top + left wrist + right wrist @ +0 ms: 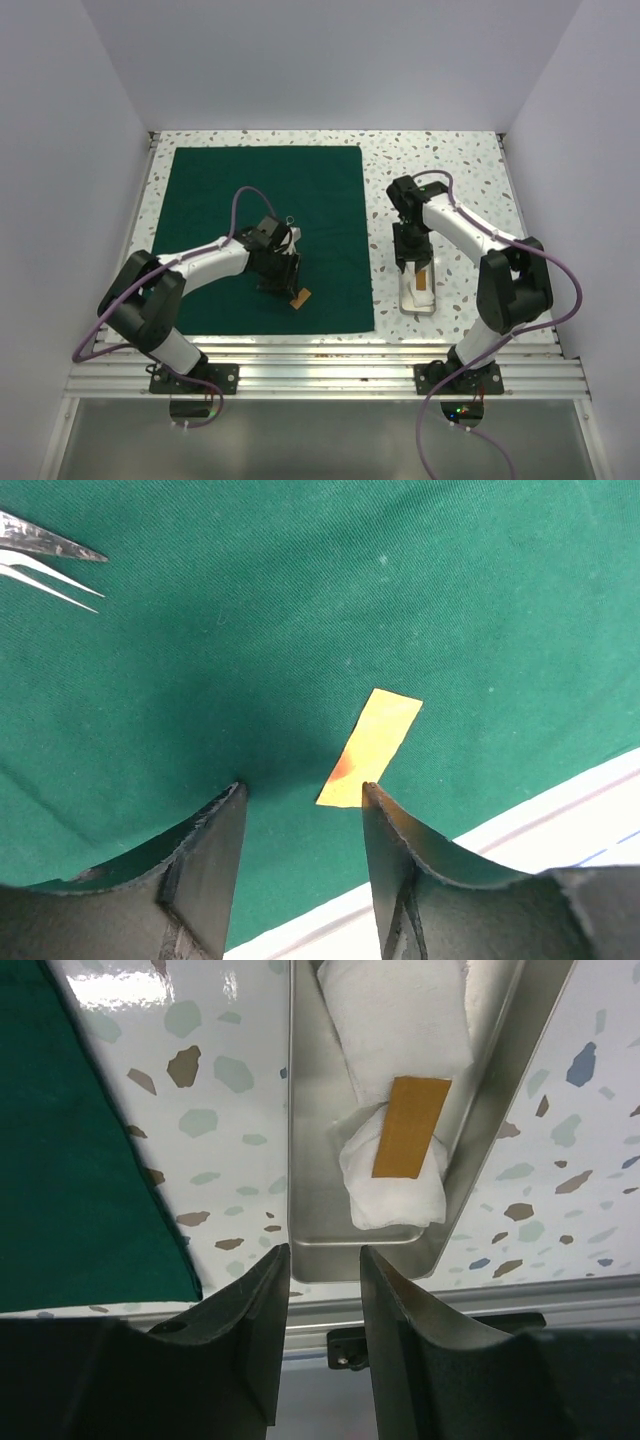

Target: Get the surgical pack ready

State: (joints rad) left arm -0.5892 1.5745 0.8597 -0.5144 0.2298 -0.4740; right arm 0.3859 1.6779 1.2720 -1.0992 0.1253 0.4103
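The dark green drape (pixel 210 200) lies flat on the left of the table and fills the left wrist view (pixel 300 610). My left gripper (pixel 286 283) (pixel 304 790) is open and empty just above it, with a small orange strip (pixel 300 297) (pixel 370 748) lying on the drape in front of the fingertips. Silver instrument tips (pixel 50 565) lie on the drape. My right gripper (pixel 414 268) (pixel 322 1252) is open and empty above the silver tray (pixel 420 308) (pixel 315 1180). The tray holds a white gauze roll (pixel 395 1030) with an orange strip (pixel 410 1125) on it.
The speckled white tabletop (pixel 455 170) surrounds the drape and the tray. The drape's right edge (pixel 70 1160) lies left of the tray. A ribbed metal rail (pixel 330 365) runs along the near edge. White walls enclose the table on three sides.
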